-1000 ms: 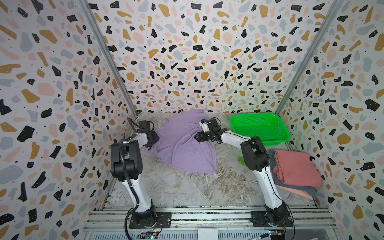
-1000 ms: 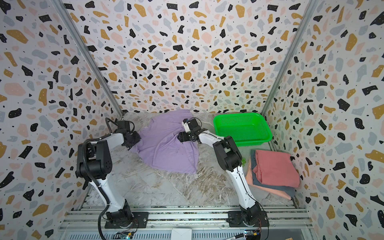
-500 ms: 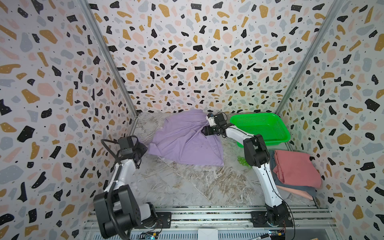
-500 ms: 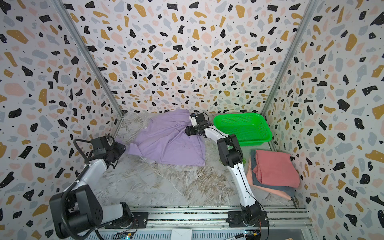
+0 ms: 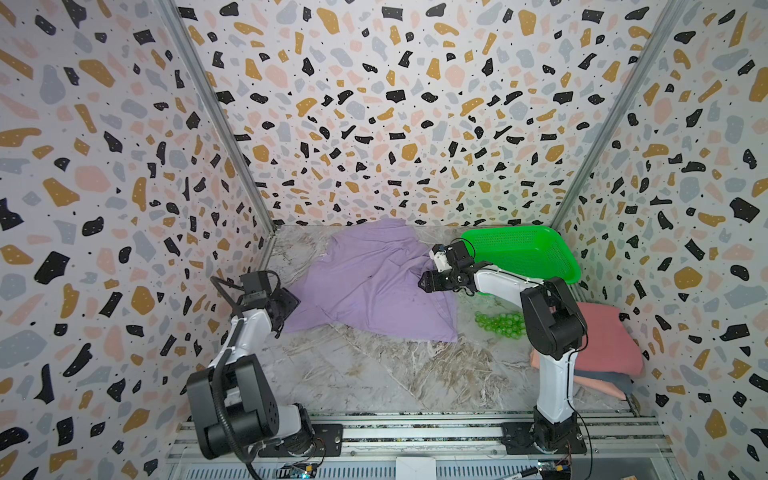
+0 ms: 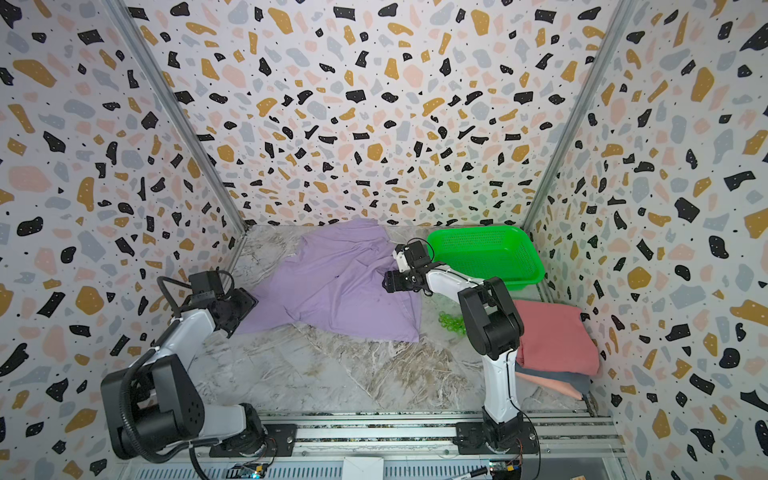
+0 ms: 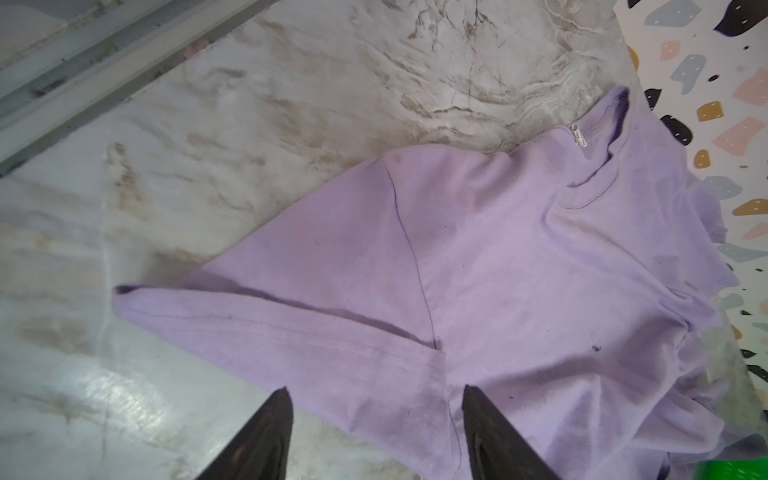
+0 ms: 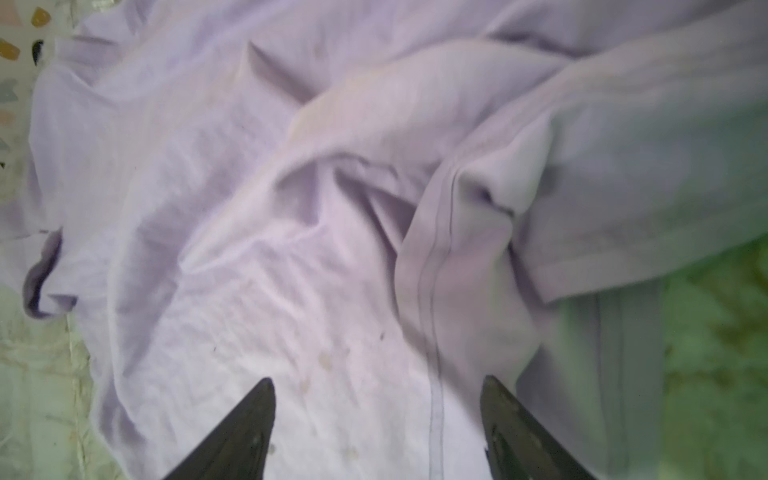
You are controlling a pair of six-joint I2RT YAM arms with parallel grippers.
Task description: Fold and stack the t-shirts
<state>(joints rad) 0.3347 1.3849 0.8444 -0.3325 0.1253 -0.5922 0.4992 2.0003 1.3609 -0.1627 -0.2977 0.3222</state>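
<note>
Left hand hovers with its two fingers spread apart over the hem of a sleeve, pinching nothing; in a top view it sits at the left tip of the lavender t-shirt. That shirt lies spread but rumpled on the marbled desk, its collar at the left edge and its long axis running from there to the right and somewhat toward the front, where the bottom hem ends in a corner. The sleeve reaches out sideways to the left. The right hand is also wide open and empty, poised over a bunched fold on the shirt's right edge. Well apart, in the front right corner, is the stack of folded t-shirts, salmon on top, grey-blue and pink beneath. A green basket stands at the back right, with small green balls in front of it.
</note>
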